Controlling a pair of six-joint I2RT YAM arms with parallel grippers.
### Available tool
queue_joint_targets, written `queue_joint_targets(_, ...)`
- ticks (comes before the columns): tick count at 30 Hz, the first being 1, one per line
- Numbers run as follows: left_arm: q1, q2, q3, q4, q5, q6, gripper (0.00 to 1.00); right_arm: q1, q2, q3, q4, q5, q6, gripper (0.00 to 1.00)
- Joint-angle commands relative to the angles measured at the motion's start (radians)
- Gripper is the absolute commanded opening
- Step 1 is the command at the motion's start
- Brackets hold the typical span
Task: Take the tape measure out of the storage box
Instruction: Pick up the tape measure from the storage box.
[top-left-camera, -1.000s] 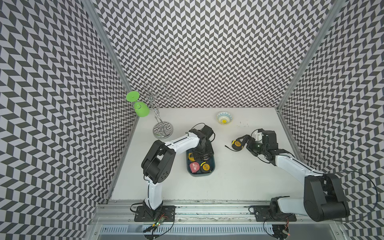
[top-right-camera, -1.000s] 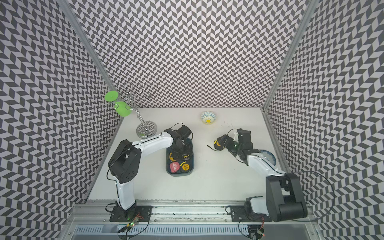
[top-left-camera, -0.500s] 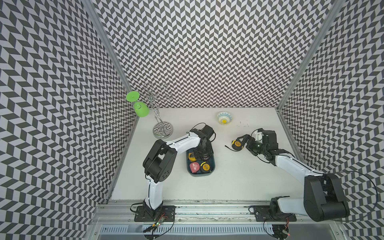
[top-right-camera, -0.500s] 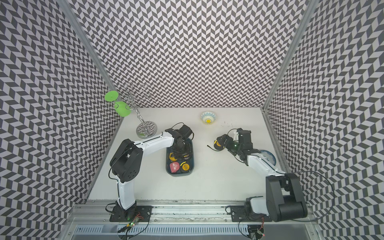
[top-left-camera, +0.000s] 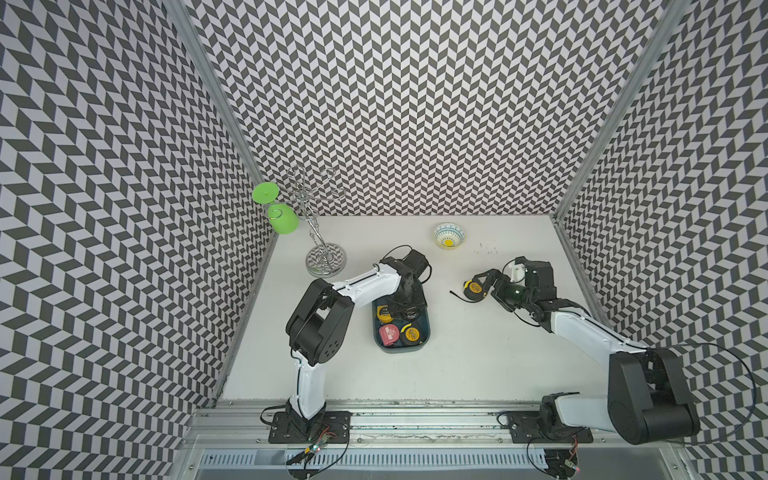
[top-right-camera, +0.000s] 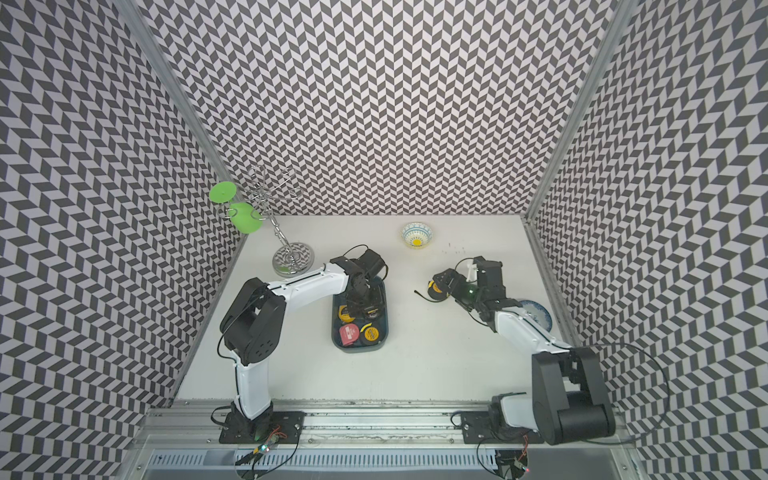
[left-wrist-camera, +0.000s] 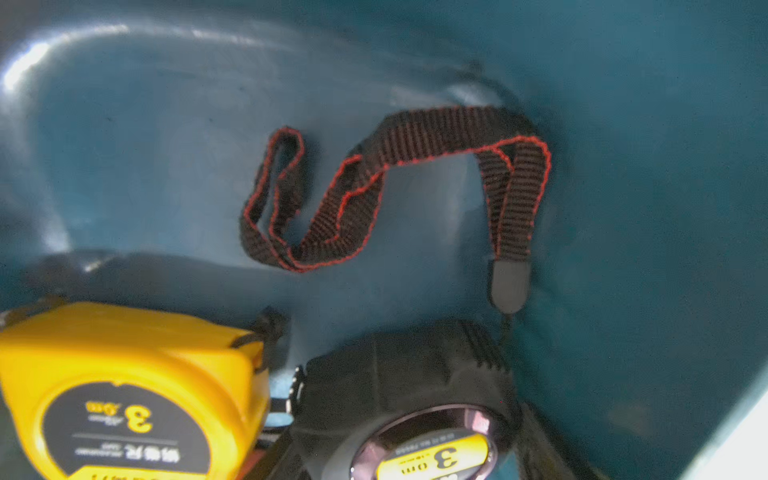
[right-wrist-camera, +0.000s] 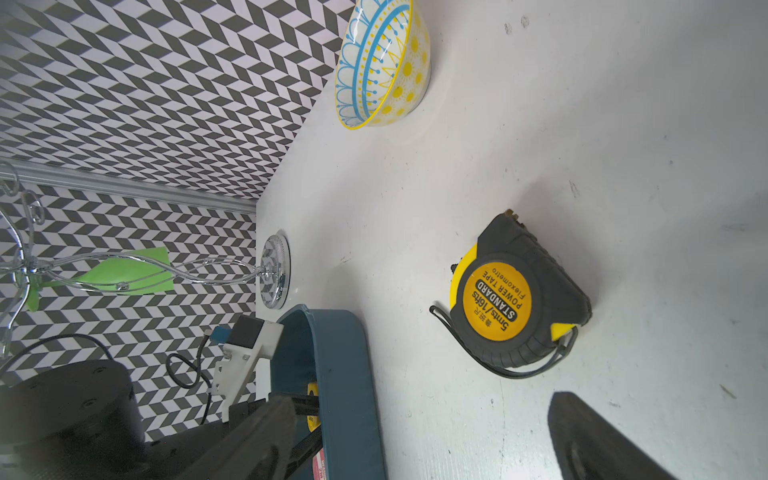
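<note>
The teal storage box (top-left-camera: 401, 350) (top-right-camera: 361, 350) lies mid-table and holds several tape measures. My left gripper (top-left-camera: 406, 307) (top-right-camera: 365, 309) reaches down into its far half. It is shut on a black tape measure (left-wrist-camera: 407, 395) with a yellow label, whose red-edged black strap (left-wrist-camera: 374, 187) trails over the box floor (left-wrist-camera: 166, 166). A yellow tape measure (left-wrist-camera: 124, 395) (top-left-camera: 383, 313) lies right beside it. Another black-and-yellow tape measure (top-left-camera: 475, 289) (right-wrist-camera: 511, 299) lies on the table outside the box. My right gripper (top-left-camera: 485, 286) (right-wrist-camera: 424, 449) stands open just short of it, holding nothing.
A pink tape measure (top-left-camera: 389, 333) and a black one (top-left-camera: 411, 333) fill the box's near half. A patterned bowl (top-left-camera: 449, 236) sits at the back. A chrome stand (top-left-camera: 325, 259) holding a green cup (top-left-camera: 284, 218) stands back left. A blue plate (top-right-camera: 536, 311) lies under the right arm.
My left gripper's jaws have narrowed onto the black tape measure inside the box. The right arm and the tape measure on the table have not moved.
</note>
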Motion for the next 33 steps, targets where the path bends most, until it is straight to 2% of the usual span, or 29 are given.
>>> queue_joint_targets(1, -0.005, -0.08, 0.03, -0.006, -0.029, -0.012, 0.0, 0.009, -0.023, -0.005, 0.069, -0.04, -0.009, 1.0)
queue_joint_targets(13, -0.005, -0.203, 0.171, -0.07, -0.037, -0.034, 0.0, 0.107, -0.069, 0.023, 0.112, -0.062, -0.065, 0.99)
queue_joint_targets(20, -0.005, -0.217, 0.292, -0.071, -0.011, -0.062, 0.0, 0.23, -0.127, 0.023, 0.186, -0.006, -0.073, 1.0)
queue_joint_targets(26, -0.01, -0.218, 0.306, -0.016, 0.044, -0.101, 0.0, 0.321, -0.133, 0.027, 0.279, 0.04, -0.055, 1.0)
queue_joint_targets(33, -0.026, -0.221, 0.305, 0.038, 0.088, -0.135, 0.0, 0.368, -0.088, 0.035, 0.368, 0.07, -0.021, 0.96)
